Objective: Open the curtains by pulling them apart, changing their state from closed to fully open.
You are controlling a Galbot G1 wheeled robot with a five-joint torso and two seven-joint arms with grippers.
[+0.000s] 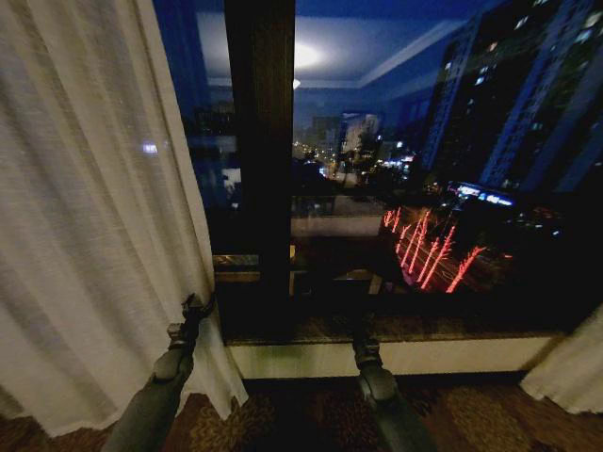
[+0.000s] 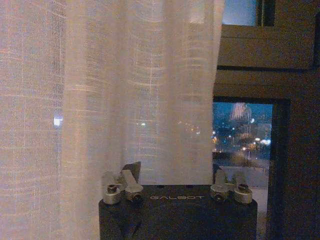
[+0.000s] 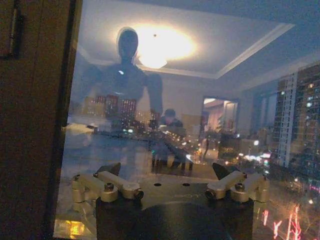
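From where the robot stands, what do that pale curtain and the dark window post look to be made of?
The curtain looks like thin, loosely woven fabric, perhaps linen or a synthetic sheer: matte, slubby threads show, and city lights glow through it. The window post looks like dark brown wood or wood-look metal with a dull finish; which one is hard to tell. The left claw sits beside the curtain's edge.

Left curtain (image 1: 94,217) spread over left third of view, right curtain (image 1: 575,367) at right edge. Dark window (image 1: 424,169) bare between. Left gripper (image 1: 196,307) beside left curtain's edge; right gripper (image 1: 363,341) before sill (image 1: 452,355).
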